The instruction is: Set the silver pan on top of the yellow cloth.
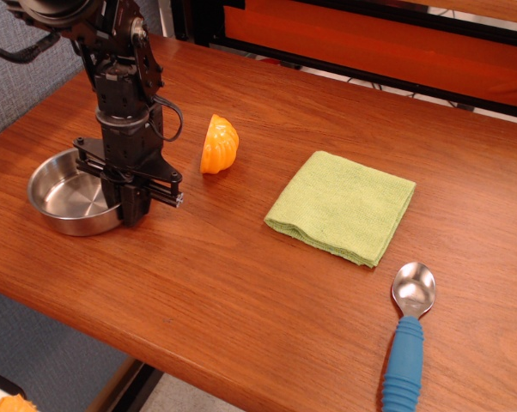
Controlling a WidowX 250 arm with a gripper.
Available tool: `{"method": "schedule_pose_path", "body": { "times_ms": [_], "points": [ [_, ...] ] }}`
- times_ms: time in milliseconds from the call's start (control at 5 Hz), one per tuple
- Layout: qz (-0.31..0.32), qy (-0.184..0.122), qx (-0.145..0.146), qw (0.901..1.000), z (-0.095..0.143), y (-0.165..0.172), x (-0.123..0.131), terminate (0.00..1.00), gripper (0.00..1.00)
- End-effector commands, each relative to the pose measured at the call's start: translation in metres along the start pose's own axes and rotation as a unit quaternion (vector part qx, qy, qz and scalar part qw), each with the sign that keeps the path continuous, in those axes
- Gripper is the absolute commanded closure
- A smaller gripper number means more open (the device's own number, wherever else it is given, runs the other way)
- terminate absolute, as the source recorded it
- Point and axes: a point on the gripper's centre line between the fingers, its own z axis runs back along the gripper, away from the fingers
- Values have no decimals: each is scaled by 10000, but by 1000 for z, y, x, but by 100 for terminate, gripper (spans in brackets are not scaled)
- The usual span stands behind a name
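Note:
The silver pan (65,193) sits at the left of the wooden table, round, shiny and empty. My gripper (131,210) points straight down at the pan's right rim, with its fingers closed together on that rim. The pan's base looks to be on or just above the table; I cannot tell which. The yellow cloth (343,206) lies folded flat to the right of the table's middle, well apart from the pan and the gripper, with nothing on it.
An orange fruit-like piece (219,144) stands between the pan and the cloth, a little further back. A metal spoon with a blue handle (410,330) lies at the front right, near the table's front edge (241,382).

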Motion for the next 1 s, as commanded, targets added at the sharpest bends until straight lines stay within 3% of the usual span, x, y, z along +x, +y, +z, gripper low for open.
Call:
{"method": "schedule_pose_path", "body": {
  "times_ms": [0,200,400,600,800],
  "points": [
    [423,2,696,9967,59,2,-6,0,100],
    [410,-75,776,9961,77,-7,-8,0,100],
    [-11,-501,754,9959,95,-37,-3,0,100],
    [-695,-960,623,9910,106,-87,4,0,100],
    [-1606,-1199,353,9791,108,-137,14,0,100]
  ]
}}
